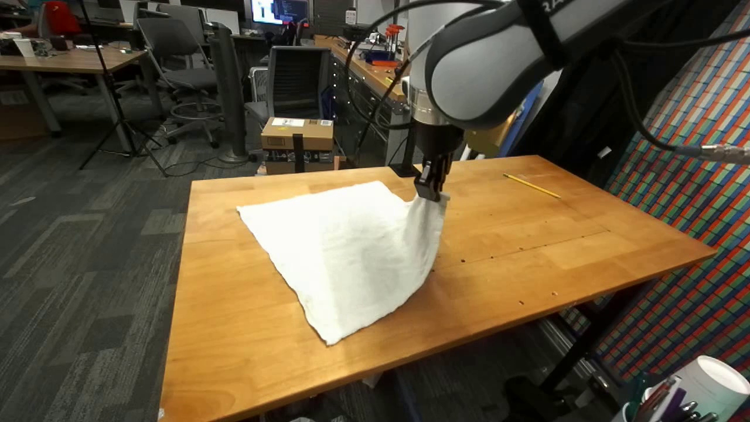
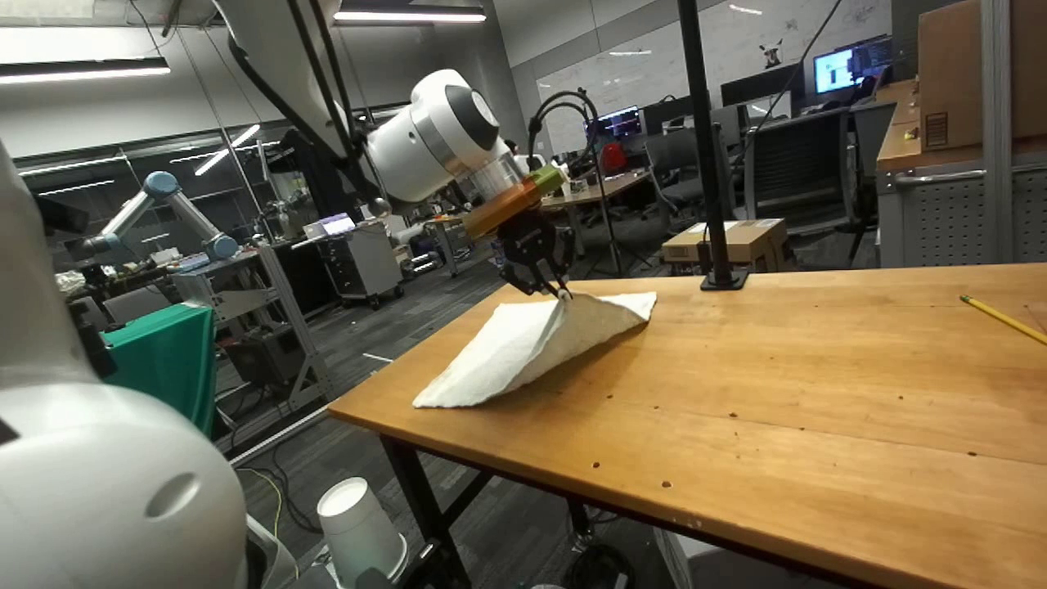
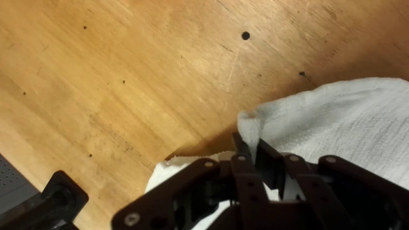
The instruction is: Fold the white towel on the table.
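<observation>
The white towel [image 1: 345, 252] lies on the wooden table [image 1: 545, 246] and also shows in an exterior view [image 2: 507, 352]. One corner is lifted, and the cloth slopes from it down to the tabletop. My gripper [image 1: 430, 196] is at that raised corner and also shows in an exterior view [image 2: 563, 294]. In the wrist view, the gripper [image 3: 249, 139] is shut on a pinched piece of the towel [image 3: 345, 127], which sticks out between the fingertips. The rest of the towel is spread out, with part of it hidden behind the fingers in the wrist view.
A yellow pencil [image 1: 532, 186] lies on the table and also shows in an exterior view [image 2: 1004, 319]. A black post with a square base [image 2: 724, 281] stands at the table's edge, also in the wrist view [image 3: 64, 195]. Cardboard boxes [image 1: 297, 143] stand beyond that edge.
</observation>
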You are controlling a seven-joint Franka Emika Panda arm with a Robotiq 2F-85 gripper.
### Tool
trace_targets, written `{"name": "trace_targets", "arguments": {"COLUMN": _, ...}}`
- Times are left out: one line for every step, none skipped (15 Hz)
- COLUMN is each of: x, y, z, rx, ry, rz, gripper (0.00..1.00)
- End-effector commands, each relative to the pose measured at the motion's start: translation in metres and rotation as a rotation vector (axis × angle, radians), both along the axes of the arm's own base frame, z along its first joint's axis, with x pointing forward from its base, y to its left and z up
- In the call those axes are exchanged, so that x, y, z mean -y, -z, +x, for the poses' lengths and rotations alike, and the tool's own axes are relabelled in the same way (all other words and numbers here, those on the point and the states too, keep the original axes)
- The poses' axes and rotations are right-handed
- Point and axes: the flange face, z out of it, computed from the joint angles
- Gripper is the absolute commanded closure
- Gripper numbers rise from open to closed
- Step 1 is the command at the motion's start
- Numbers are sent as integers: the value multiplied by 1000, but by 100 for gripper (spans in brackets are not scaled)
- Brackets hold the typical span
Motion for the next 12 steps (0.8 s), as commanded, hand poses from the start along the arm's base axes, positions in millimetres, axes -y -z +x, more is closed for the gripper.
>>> {"name": "trace_targets", "arguments": {"x": -18, "y": -51, "z": 33, "rx": 21, "ry": -19, "rz": -16, "gripper": 96}}
{"name": "trace_targets", "arguments": {"x": -24, "y": -66, "z": 42, "rx": 34, "ry": -26, "rz": -14, "gripper": 96}}
{"name": "trace_targets", "arguments": {"x": -29, "y": -82, "z": 53, "rx": 46, "ry": -31, "rz": -13, "gripper": 96}}
{"name": "trace_targets", "arguments": {"x": -36, "y": -95, "z": 63, "rx": 57, "ry": -35, "rz": -10, "gripper": 96}}
{"name": "trace_targets", "arguments": {"x": -43, "y": -108, "z": 73, "rx": 66, "ry": -46, "rz": -12, "gripper": 96}}
{"name": "trace_targets", "arguments": {"x": -51, "y": -118, "z": 81, "rx": 76, "ry": -51, "rz": -16, "gripper": 96}}
{"name": "trace_targets", "arguments": {"x": -60, "y": -123, "z": 88, "rx": 74, "ry": -49, "rz": -17, "gripper": 96}}
{"name": "trace_targets", "arguments": {"x": -71, "y": -127, "z": 96, "rx": 75, "ry": -53, "rz": -23, "gripper": 96}}
{"name": "trace_targets", "arguments": {"x": -85, "y": -126, "z": 102, "rx": 68, "ry": -59, "rz": -35, "gripper": 96}}
{"name": "trace_targets", "arguments": {"x": -98, "y": -123, "z": 106, "rx": 51, "ry": -69, "rz": -45, "gripper": 96}}
{"name": "trace_targets", "arguments": {"x": -112, "y": -118, "z": 110, "rx": 31, "ry": -85, "rz": -57, "gripper": 96}}
{"name": "trace_targets", "arguments": {"x": -128, "y": -111, "z": 113, "rx": 15, "ry": -106, "rz": -74, "gripper": 96}}
